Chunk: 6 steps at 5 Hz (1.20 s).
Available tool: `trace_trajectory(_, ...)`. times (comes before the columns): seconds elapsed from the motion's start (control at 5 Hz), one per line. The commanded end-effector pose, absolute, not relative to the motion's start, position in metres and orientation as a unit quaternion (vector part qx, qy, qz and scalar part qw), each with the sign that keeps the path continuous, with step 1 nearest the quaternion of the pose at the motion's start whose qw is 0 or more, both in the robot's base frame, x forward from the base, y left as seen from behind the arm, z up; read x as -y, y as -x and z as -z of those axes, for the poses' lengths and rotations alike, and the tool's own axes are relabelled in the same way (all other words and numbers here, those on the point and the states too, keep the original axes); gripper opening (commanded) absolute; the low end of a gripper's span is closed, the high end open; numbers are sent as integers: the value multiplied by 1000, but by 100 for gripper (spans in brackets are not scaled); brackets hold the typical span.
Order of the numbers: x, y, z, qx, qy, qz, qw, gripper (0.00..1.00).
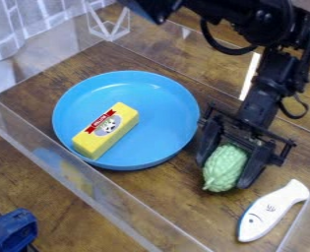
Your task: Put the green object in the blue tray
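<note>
The green object (224,167), a pale bumpy oval toy, lies on the wooden table just right of the blue tray (164,94). My black gripper (232,162) reaches down from the upper right and is shut on the green object, one finger on each side of it. The object still rests at table level, outside the tray's rim. A yellow block with a red label (104,129) lies inside the tray, left of centre.
A white-and-blue fish toy (271,211) lies at the lower right. Clear plastic walls run along the left and front (65,162). A blue thing (6,234) sits at the bottom left corner outside the wall.
</note>
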State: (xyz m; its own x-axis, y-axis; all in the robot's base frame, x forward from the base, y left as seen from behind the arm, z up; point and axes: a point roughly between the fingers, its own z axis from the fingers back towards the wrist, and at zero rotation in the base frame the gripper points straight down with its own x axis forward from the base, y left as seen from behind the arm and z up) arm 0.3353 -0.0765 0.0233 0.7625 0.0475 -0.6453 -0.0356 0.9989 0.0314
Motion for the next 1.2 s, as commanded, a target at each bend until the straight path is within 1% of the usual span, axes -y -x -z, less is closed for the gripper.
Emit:
trace_trajectory(0.0,54,-347,-33,-325,-13,-13,945,0)
trace_trajectory(0.2,41,-354,-39,-327,-17,2,945,0)
trace_trajectory(0.4,28,-360,-50,-327,-24,20,945,0)
trace_trajectory(1.0,7,-356,-56,-334,-32,38,941,0)
